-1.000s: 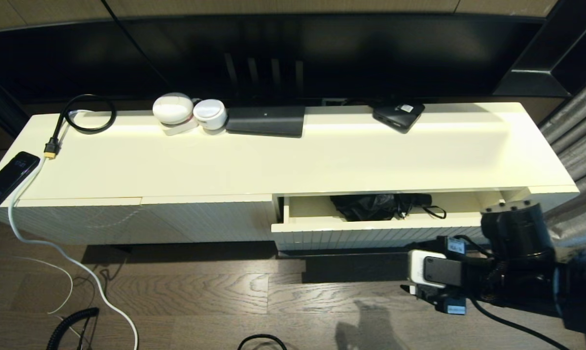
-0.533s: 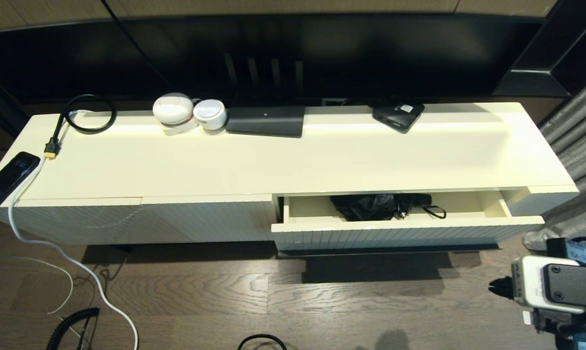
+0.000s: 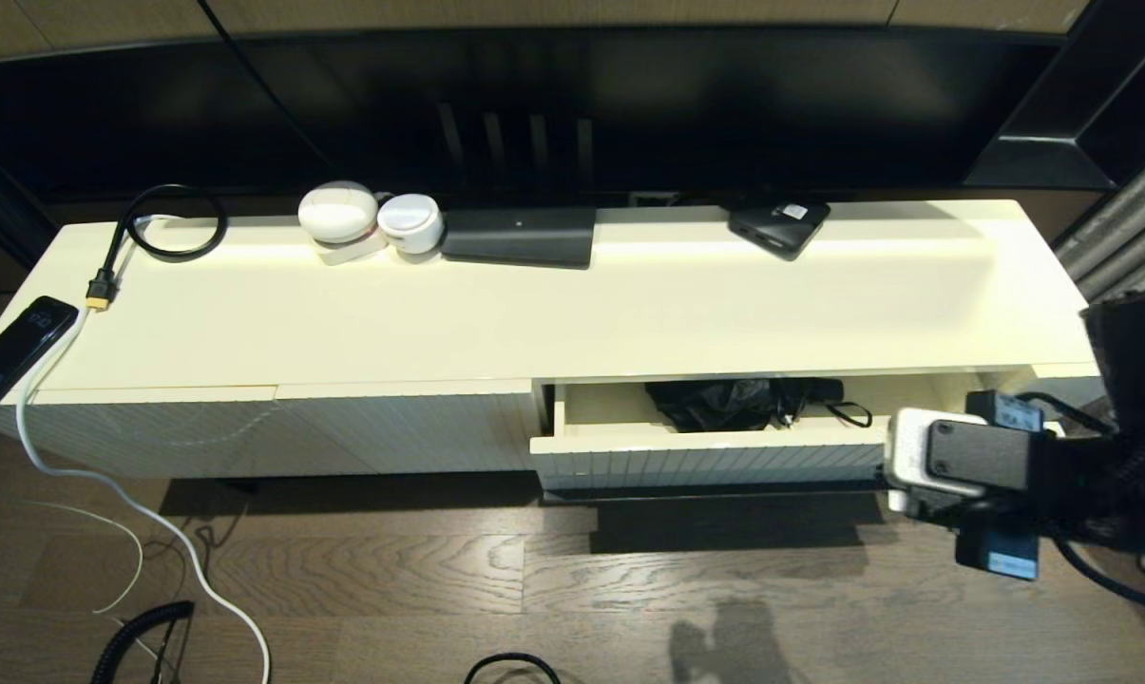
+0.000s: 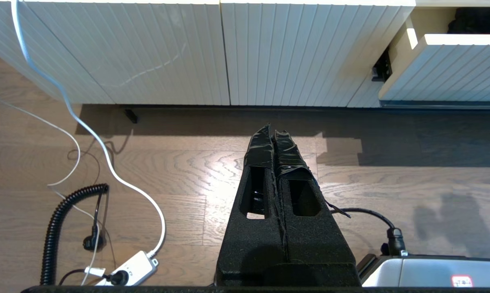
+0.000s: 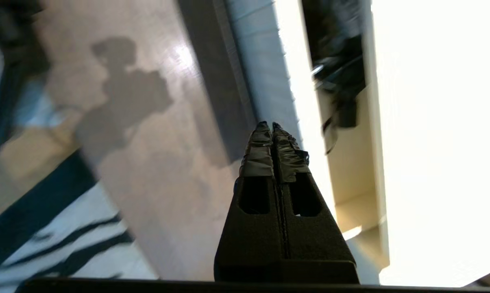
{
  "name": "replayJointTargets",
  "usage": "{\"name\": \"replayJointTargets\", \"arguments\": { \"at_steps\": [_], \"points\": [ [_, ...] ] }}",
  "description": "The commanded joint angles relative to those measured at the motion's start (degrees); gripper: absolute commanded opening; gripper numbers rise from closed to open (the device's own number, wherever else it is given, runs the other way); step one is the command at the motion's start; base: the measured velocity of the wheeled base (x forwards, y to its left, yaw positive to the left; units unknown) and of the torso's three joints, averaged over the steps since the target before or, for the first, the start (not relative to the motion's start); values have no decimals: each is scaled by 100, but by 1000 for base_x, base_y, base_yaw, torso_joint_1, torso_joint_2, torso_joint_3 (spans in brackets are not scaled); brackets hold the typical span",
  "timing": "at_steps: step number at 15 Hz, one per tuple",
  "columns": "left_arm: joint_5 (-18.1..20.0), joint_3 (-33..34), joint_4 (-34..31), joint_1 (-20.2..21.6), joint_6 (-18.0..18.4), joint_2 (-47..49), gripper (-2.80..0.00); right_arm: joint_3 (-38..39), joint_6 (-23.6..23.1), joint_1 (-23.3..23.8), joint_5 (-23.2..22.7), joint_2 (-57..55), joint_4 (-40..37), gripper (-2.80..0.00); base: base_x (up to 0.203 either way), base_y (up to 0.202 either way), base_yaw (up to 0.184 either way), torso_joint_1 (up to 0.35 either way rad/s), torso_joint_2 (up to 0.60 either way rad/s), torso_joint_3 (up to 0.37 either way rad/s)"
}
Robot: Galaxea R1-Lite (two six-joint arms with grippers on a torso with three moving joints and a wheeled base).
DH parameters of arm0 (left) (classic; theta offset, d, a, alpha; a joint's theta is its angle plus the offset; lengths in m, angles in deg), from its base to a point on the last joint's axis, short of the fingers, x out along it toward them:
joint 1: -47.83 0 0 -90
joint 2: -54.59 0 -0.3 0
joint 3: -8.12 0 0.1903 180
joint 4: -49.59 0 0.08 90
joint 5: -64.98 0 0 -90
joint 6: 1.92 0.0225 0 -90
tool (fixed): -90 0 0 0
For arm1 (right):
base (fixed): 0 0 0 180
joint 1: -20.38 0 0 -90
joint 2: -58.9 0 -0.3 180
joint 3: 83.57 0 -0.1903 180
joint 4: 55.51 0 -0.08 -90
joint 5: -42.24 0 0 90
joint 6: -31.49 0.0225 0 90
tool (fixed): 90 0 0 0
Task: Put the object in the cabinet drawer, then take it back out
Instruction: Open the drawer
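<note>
Black taped jaws of right gripper (image 5: 272, 127) pressed together, empty, in front of the cabinet drawer (image 3: 705, 446) near its right end. Drawer partly open, black bundled object (image 3: 738, 401) with strap lying inside. Left gripper (image 4: 274, 134) jaws pressed together too, parked low over wood floor (image 4: 179, 171).

Probably home living room: TV (image 3: 572, 104), media cabinet (image 3: 572, 304).
</note>
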Motion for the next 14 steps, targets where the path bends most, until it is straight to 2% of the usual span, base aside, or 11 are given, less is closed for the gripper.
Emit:
{"name": "replayJointTargets", "arguments": {
  "at_steps": [1, 4, 14],
  "points": [
    [-6, 0, 5, -2, -2, 0, -280, -199, -163, 58, 21, -834, 309, -280, 0, 0, 0, 0, 0, 0],
    [-5, 0, 5, 5, -2, 0, -280, -431, -498, 189, 30, -1273, 573, -280, 0, 0, 0, 0, 0, 0],
    [-5, 0, 5, -2, -2, 0, -280, -671, -563, 510, 21, -2338, 1715, -280, 0, 0, 0, 0, 0, 0]
  ]
}}
